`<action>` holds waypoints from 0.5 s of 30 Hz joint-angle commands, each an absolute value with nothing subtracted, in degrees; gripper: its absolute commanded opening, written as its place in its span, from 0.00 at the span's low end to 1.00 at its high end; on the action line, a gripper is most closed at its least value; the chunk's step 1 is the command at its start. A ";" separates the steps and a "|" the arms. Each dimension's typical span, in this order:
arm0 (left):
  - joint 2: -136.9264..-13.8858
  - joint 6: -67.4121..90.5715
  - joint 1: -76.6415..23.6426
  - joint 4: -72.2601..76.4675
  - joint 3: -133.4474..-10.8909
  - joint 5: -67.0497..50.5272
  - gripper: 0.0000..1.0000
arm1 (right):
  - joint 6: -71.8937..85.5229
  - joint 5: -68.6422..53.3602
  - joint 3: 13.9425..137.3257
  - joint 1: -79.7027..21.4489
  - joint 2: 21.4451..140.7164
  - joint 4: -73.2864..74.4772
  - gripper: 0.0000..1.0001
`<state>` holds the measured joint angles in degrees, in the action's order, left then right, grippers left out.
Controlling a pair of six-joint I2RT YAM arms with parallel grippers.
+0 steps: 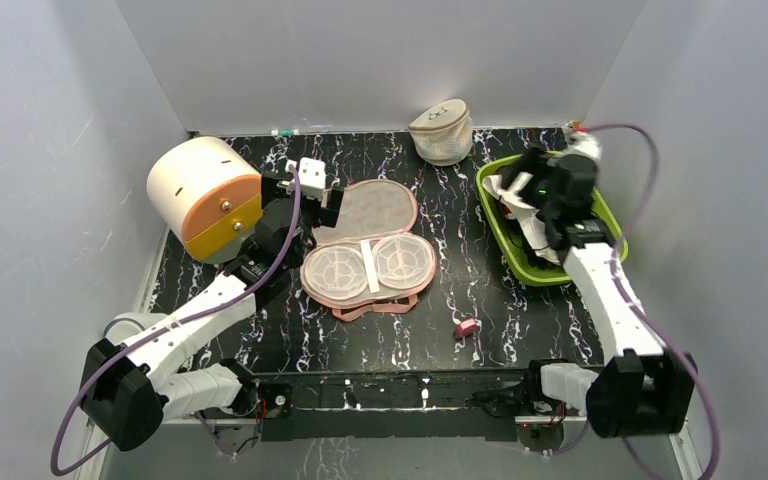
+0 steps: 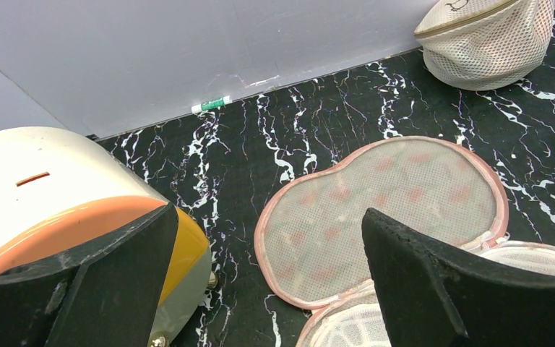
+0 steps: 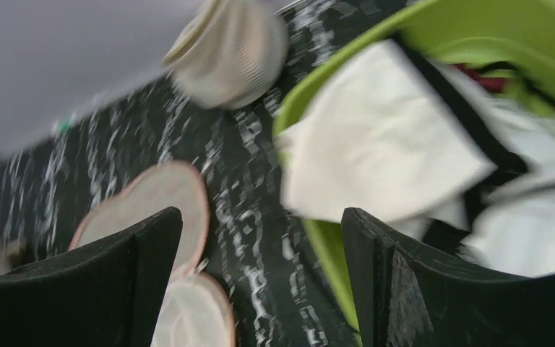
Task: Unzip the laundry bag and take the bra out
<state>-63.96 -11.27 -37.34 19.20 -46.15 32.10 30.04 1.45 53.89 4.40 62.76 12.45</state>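
The laundry bag (image 1: 370, 262) lies unzipped and spread flat in the middle of the table, peach lid (image 2: 383, 202) back, white mesh cups toward me. My left gripper (image 1: 322, 196) hovers open over the lid's left edge, nothing between its fingers (image 2: 269, 217). The bra (image 1: 503, 188), white with black straps, lies in the green tray (image 1: 610, 215) at the right and reaches its left rim. My right gripper (image 1: 526, 188) is above the tray's left side, open and holding nothing (image 3: 261, 217). The right wrist view is motion-blurred.
A cream-and-orange round box (image 1: 205, 197) stands left of the bag, close to my left fingers (image 2: 115, 289). A beige mesh pouch (image 1: 442, 131) sits at the back wall. A small pink object (image 1: 466, 326) lies near the front. A green-white marker (image 2: 211, 104) lies against the wall.
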 commanded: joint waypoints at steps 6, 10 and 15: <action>-62.53 -11.42 -37.62 20.43 -47.98 32.91 0.98 | 8.95 -3.02 73.94 -24.58 87.93 13.33 0.81; -62.92 -12.01 -37.64 20.97 -47.63 33.42 0.98 | 7.24 1.58 84.09 -27.05 100.37 17.03 0.79; -63.27 -12.30 -37.64 21.18 -47.55 33.49 0.98 | 3.43 4.11 95.58 -27.07 113.71 19.64 0.75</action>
<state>-63.99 -11.79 -37.36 19.33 -46.15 32.51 8.80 0.08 86.72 -27.68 107.28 17.02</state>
